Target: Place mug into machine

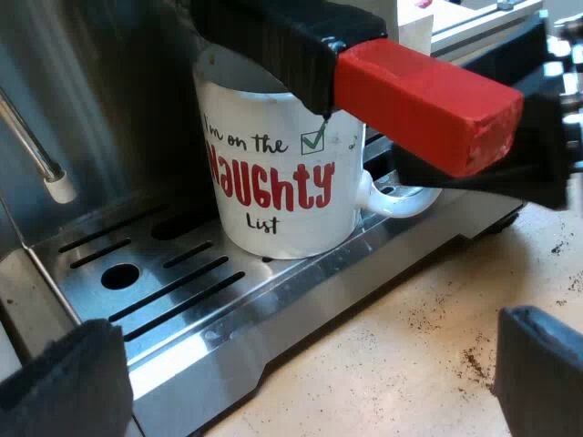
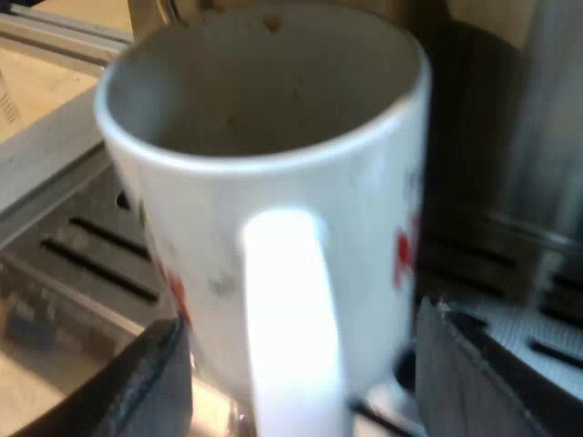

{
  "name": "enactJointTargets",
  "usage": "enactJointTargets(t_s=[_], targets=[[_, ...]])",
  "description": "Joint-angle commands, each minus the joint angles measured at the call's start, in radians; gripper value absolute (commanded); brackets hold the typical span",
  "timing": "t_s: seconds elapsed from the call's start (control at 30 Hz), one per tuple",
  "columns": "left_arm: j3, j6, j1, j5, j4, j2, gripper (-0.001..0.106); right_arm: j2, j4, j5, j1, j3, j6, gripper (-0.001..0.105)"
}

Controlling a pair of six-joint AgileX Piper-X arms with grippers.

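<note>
White china with red lettering, the mug [image 1: 273, 182] stands on the machine's [image 1: 109, 100] slotted steel tray [image 1: 164, 282], tucked under the holder [image 1: 401, 91] with its red-tipped grip. The right claw [image 2: 296, 391] is spread wide, a finger on each side of the mug's handle [image 2: 287, 309], and as far as I can see it grips nothing. The left claw [image 1: 301, 382] hangs wide and empty over the bench [image 1: 428, 346], near the tray's lip.

My worry is the way out. If the right claw draws off crooked, a finger could hook the handle and drag or tip the mug. If the mug is lifted, its rim would knock the holder close above.

The spout is hidden behind that holder, so I can't judge whether the mug sits squarely beneath it. The mug's handle is cut off in the right wrist view.
</note>
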Motion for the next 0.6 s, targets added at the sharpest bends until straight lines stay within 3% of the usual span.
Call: enactJointTargets(t_s=[0.03,0.4,0.6], targets=[[-0.003,-0.008,0.0,0.003,-0.012,-0.002,0.082,0.061,-0.017,0.004,-0.002,-0.075,0.019,0.055],[-0.003,-0.008,0.0,0.003,-0.012,-0.002,0.082,0.196,-0.017,0.052,-0.002,-0.236,0.061,0.049],[-0.003,-0.008,0.0,0.003,-0.012,-0.002,0.082,0.208,-0.013,0.042,-0.002,-0.258,0.061,0.049]])
